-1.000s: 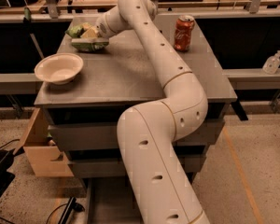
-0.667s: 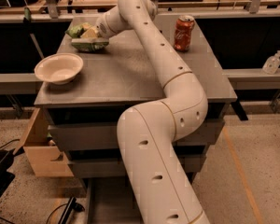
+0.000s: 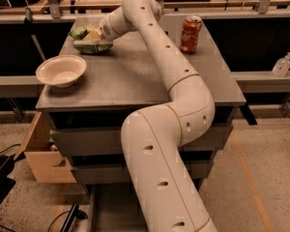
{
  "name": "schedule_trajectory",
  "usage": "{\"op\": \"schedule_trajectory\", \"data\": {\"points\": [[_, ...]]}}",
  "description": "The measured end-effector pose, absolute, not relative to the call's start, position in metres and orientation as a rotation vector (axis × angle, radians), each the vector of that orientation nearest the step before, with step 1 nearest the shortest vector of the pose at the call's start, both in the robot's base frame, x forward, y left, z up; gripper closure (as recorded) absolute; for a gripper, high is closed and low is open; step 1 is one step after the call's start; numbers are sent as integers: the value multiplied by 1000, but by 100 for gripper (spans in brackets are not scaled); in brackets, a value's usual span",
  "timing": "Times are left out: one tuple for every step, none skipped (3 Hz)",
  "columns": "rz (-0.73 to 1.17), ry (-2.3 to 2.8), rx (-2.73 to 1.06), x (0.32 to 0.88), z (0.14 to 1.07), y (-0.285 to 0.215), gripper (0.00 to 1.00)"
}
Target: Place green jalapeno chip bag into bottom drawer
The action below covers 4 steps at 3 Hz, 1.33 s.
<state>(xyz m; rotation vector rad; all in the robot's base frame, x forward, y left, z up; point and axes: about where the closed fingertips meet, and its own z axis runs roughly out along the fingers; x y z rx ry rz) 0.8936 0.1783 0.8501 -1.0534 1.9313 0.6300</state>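
The green jalapeno chip bag (image 3: 90, 44) lies crinkled at the far left corner of the grey cabinet top (image 3: 135, 79). My gripper (image 3: 94, 36) is at the end of the long white arm, down on the bag's top and right side, and hides part of it. The bottom drawer (image 3: 108, 209) shows as a grey tray pulled out at floor level below the cabinet front. My arm covers most of it.
A white bowl (image 3: 61, 70) sits at the left front of the cabinet top. A red soda can (image 3: 190, 34) stands at the far right. A clear bottle (image 3: 282, 65) rests on the right ledge. A wooden box (image 3: 42, 153) is beside the cabinet's left.
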Motion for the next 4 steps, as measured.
{"op": "schedule_trajectory", "data": {"points": [[548,1979,-1049,894,857,170,24],[411,2049,-1023,892,877,149,47],[304,2103,-1004,882,892,133,77],[260,2141,-999,857,880,124,100]]}}
